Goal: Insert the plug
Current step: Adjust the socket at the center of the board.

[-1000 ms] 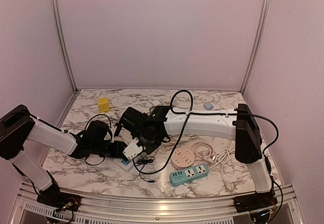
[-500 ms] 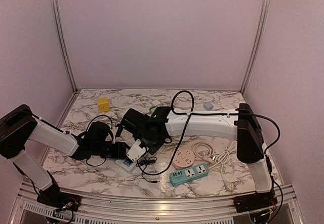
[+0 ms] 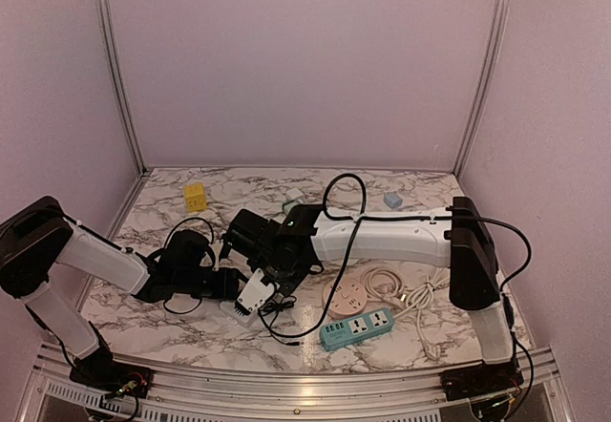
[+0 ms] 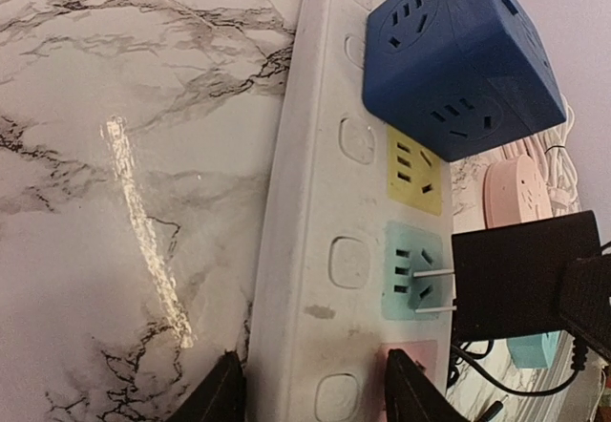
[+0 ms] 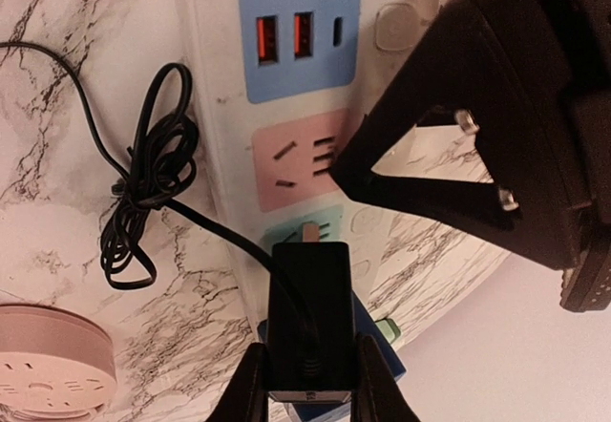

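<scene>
Prongs [image 4: 431, 288] meet the green socket [image 4: 406, 267]. Right gripper [image 5: 307, 379] clamps plug [image 5: 307, 312], left gripper [image 4: 315, 393] pins strip [image 4: 315, 202]; I'd push straight.

Marble-pattern tabletop [image 4: 115, 107]: white, grey-black veining.
Long plastic power strip [image 4: 305, 231], by black left fingers [image 4: 221, 393]: white body; socket panels yellow, mint, pink; blue USB panel, red ports.
Cube-shaped plastic adapter [image 4: 458, 54], beyond left fingers: dark blue.
Boxy plastic plug [image 5: 307, 307], between right fingers [image 5: 243, 389]: black.
Thin coiled cable [image 5: 143, 193], just right of right fingers: black.
Round plastic socket disc [image 5: 48, 365], right of right fingers: pale pink.
</scene>
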`<action>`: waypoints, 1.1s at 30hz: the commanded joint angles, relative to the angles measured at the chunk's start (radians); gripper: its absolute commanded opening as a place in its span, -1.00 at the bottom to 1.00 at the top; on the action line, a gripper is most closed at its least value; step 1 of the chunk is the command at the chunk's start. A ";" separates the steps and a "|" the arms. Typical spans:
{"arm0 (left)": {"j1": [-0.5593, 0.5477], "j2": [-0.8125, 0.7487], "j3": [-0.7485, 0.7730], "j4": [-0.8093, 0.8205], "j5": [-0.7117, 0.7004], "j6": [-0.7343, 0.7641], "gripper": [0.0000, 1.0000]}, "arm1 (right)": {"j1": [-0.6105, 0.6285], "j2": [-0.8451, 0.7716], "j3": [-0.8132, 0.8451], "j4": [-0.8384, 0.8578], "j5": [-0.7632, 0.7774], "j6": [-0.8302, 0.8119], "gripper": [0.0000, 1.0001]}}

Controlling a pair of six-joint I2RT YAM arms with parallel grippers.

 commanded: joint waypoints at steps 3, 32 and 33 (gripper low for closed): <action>-0.019 0.030 -0.013 -0.026 0.031 -0.001 -0.03 | 0.007 -0.002 -0.002 -0.020 0.000 -0.013 -1.00; -0.019 0.054 -0.019 0.010 0.046 -0.013 -0.03 | 0.003 -0.009 -0.050 0.021 0.004 -0.045 -1.00; -0.020 0.054 -0.019 0.011 0.047 -0.014 -0.03 | 0.004 -0.009 -0.050 0.020 0.000 -0.046 -1.00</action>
